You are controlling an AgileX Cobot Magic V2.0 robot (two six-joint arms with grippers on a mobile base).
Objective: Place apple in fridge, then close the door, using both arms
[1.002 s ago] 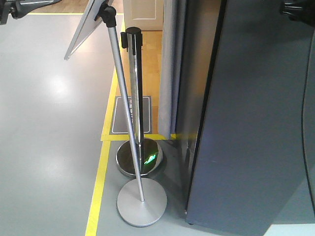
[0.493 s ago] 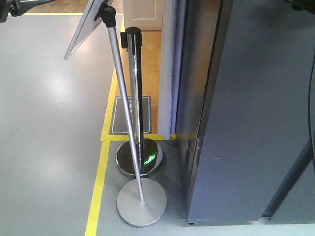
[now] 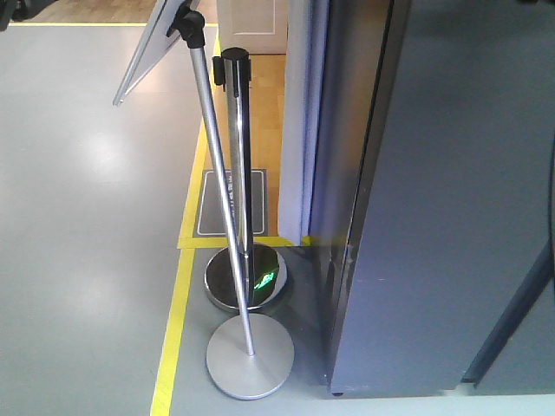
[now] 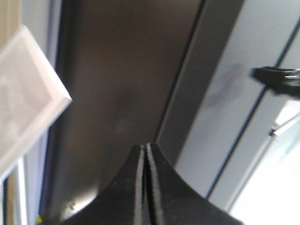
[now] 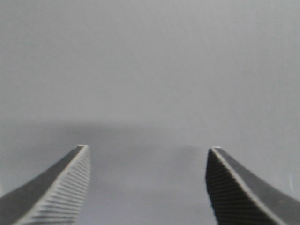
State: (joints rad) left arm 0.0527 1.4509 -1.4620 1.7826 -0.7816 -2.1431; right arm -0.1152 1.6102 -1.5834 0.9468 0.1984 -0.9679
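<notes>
You've got one fridge [image 3: 434,217], two round-based posts on the floor, one chrome stanchion [image 3: 237,113] and one sign stand [image 3: 250,364], one floor mat [image 3: 217,208], and two grippers: left gripper [image 4: 145,146], right gripper [image 5: 147,147].

Front view bright, evenly lit from overhead, sharp throughout. Soft white glare patch on the floor [image 3: 100,156] at left; hard highlights down the chrome post [image 3: 236,156], green glint on its base. Left wrist view dim and blurred, blown out white at lower right. Right wrist view flat grey, hazy; faint shadow band above the right gripper [image 5: 147,150], fingers soft-edged.
</notes>
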